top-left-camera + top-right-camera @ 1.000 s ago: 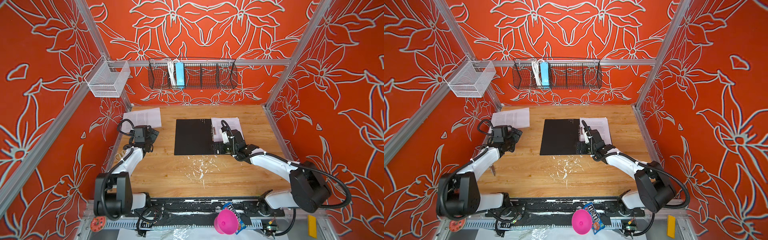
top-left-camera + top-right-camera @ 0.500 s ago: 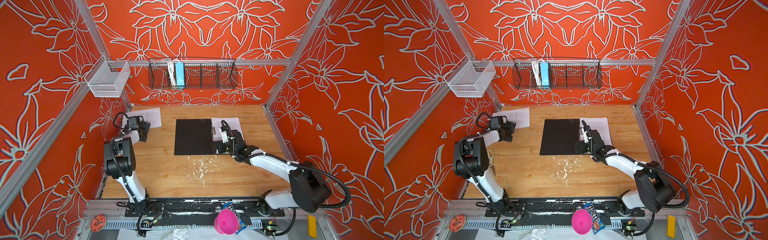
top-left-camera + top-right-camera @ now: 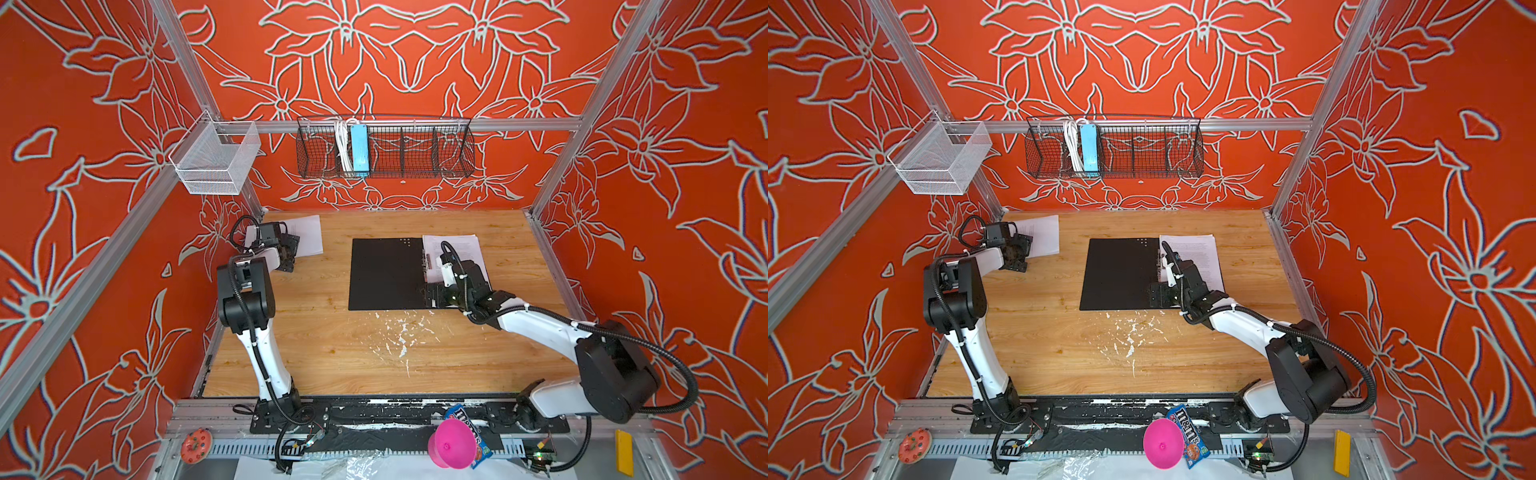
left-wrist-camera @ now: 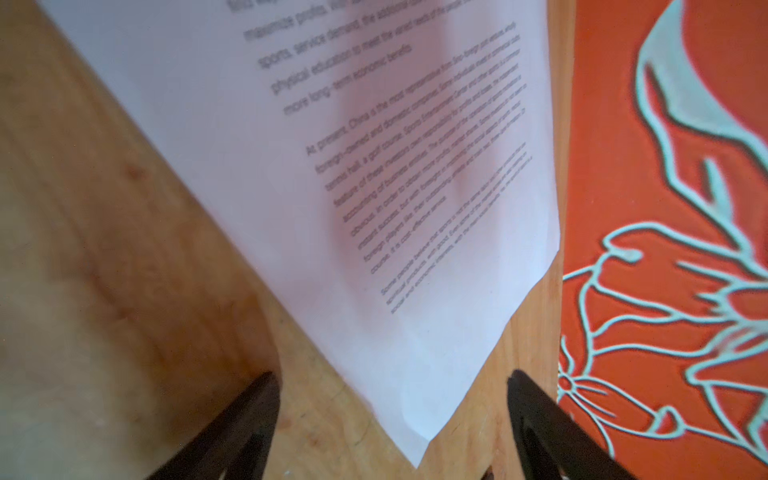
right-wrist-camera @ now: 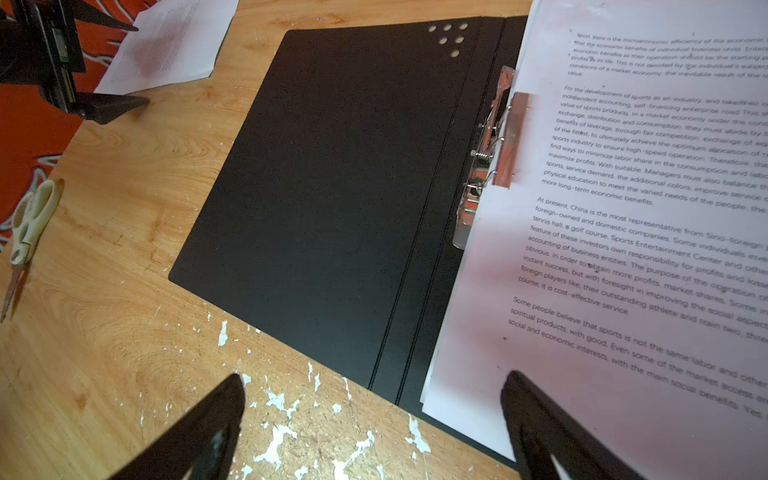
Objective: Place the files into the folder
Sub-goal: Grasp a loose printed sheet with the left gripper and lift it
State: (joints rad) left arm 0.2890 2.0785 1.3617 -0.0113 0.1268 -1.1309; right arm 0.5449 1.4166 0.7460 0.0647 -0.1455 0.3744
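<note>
one loose printed sheet lies at the far left corner of the table, its tip between the spread, empty fingers of the left gripper. the open folder lies mid-table, other files on its right half; the right gripper hovers released above its near edge. likely next: pinch that tip. stack count and paper contact unclear

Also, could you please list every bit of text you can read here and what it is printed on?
"m&m's": on the candy bag.
"At present, China is the most representative from Sino-foreign": on the sheet lying in the folder.
"more long-term economic benefits": on the loose sheet, slightly blurred.
Print on either sheet in both top views: too small to read.
</note>
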